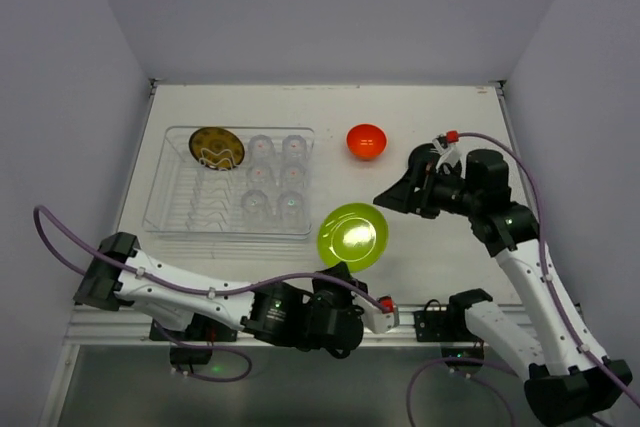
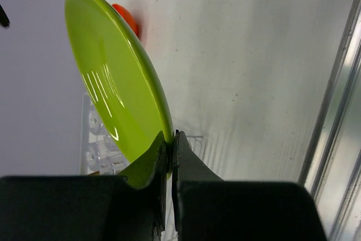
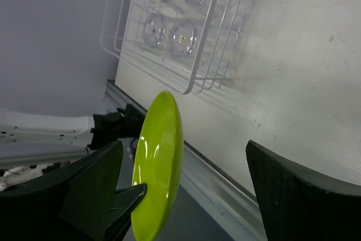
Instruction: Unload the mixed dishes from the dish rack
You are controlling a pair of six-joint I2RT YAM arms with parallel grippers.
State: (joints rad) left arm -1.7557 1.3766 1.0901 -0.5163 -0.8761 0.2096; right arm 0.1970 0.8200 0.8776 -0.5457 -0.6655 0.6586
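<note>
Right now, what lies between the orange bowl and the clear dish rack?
Nothing. In the top view, only bare white table separates the orange bowl from the dish rack.

lime-green plate (image 3: 159,159) edge-on, dish rack (image 3: 221,49) beyond

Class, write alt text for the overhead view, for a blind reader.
The left gripper holds a green plate by its rim, right of the rack. The rack holds six glasses and a patterned plate. An orange bowl sits on the table near the open right gripper.
</note>
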